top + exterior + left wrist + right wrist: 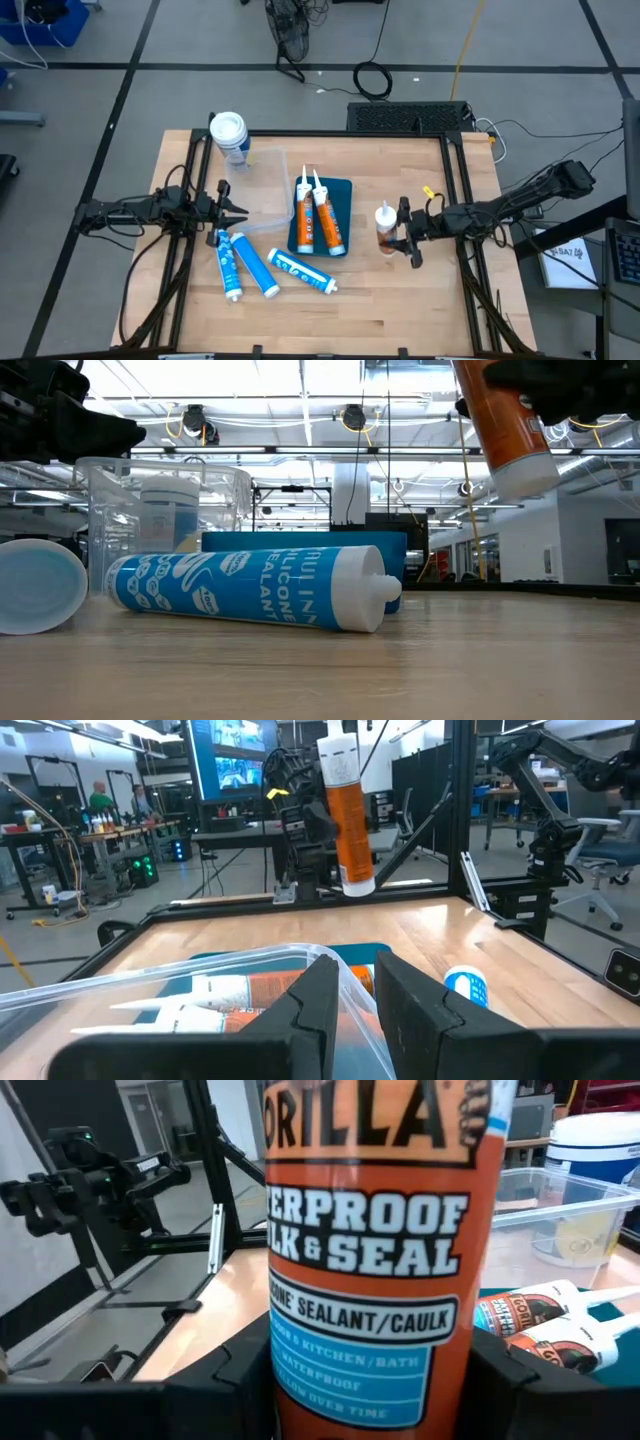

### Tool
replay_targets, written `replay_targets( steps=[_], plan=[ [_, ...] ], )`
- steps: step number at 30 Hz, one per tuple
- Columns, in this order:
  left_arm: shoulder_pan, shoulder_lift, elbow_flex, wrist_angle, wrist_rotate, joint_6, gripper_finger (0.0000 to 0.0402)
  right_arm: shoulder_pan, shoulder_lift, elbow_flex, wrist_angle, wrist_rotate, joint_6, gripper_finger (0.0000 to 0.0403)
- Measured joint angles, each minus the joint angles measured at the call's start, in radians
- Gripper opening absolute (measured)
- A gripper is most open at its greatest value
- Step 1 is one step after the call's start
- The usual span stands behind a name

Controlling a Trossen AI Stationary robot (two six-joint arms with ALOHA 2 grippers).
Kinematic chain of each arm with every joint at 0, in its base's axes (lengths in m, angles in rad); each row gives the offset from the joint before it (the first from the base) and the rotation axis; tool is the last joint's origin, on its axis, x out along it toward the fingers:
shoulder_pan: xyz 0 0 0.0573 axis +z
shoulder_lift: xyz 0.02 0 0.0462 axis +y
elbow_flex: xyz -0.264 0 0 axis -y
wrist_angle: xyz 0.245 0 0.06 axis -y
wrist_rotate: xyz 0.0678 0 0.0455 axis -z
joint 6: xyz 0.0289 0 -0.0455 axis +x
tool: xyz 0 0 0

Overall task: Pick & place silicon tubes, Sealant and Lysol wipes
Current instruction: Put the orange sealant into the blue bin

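Holding the orange sealant tube [384, 228] upright and clear of the table, the right gripper [405, 233] clamps it near the right edge; the blue tray [340, 190] lies leftward, toward the centre.

The left gripper [232, 207] waits open.

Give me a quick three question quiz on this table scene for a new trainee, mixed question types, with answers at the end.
1. True or false: the right gripper holds an orange sealant tube lifted off the table.
2. How many orange tubes lie on the blue tray? A) one B) two C) four
3. Fill in: the Lysol wipes stand beside the clear ____.

Key:
1. True; the low view shows the tube hanging in the air.
2. B.
3. Bin. The left gripper waits at its edge.
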Motion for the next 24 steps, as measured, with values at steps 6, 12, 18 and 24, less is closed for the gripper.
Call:
replay_targets(
  steps=[6, 12, 18, 24],
  plan=[
    [0.0, 0.0, 0.0, 0.0, 0.0, 0.0, 0.0076, -0.024, 0.004, 0.0, 0.007, 0.0, 0.07, 0.0195],
    [0.0, 0.0, 0.0, 0.0, 0.0, 0.0, 0.0076, -0.061, 0.083, 0.0, 0.124, 0.034, 0.258, 0.0195],
    [0.0, 0.0, 0.0, 0.0, 0.0, 0.0, 0.0076, -0.119, 0.245, 0.007, 0.29, 0.029, 0.366, 0.0195],
    [0.0, 0.0, 0.0, 0.0, 0.0, 0.0, 0.0076, -0.181, 0.395, 0.119, 0.285, 0.023, 0.319, 0.0195]
  ],
)
